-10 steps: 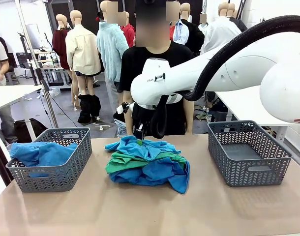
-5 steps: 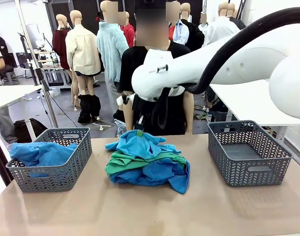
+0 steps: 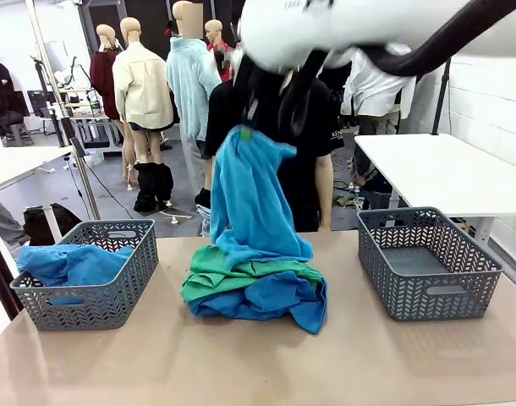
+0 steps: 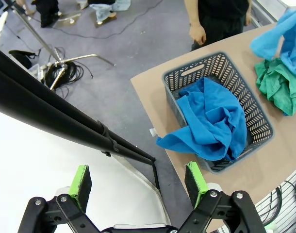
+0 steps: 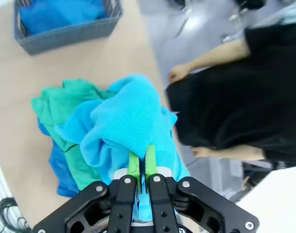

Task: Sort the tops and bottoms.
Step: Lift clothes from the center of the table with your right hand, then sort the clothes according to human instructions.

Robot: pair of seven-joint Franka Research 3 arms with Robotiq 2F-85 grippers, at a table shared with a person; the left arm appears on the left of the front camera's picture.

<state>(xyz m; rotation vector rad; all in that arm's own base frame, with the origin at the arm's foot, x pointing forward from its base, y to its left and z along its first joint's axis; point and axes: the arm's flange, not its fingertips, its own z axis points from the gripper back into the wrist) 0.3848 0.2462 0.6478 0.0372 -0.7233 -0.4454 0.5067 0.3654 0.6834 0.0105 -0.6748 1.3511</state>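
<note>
My right gripper [image 3: 244, 129] is shut on the light sky-blue top [image 3: 256, 194] and holds it high above the table's middle, its lower end still trailing onto the pile. In the right wrist view the right gripper [image 5: 142, 162] pinches a fold of the sky-blue top [image 5: 123, 121]. Below lie the emerald-green bottoms [image 3: 233, 272] on a royal blue top [image 3: 271, 300]. My left gripper [image 4: 138, 182] is open, high above the floor to the left of the table, nothing between its pads.
A grey basket [image 3: 135, 275] at the left holds a blue garment [image 3: 72, 264]. A second grey basket [image 3: 427, 262] stands at the right with nothing in it. A person in black [image 3: 309, 127] stands at the far edge behind the pile.
My right gripper closed on the sky-blue top and rose well above the pile, drawing the cloth up into a long hanging drape. The left arm stayed still.
</note>
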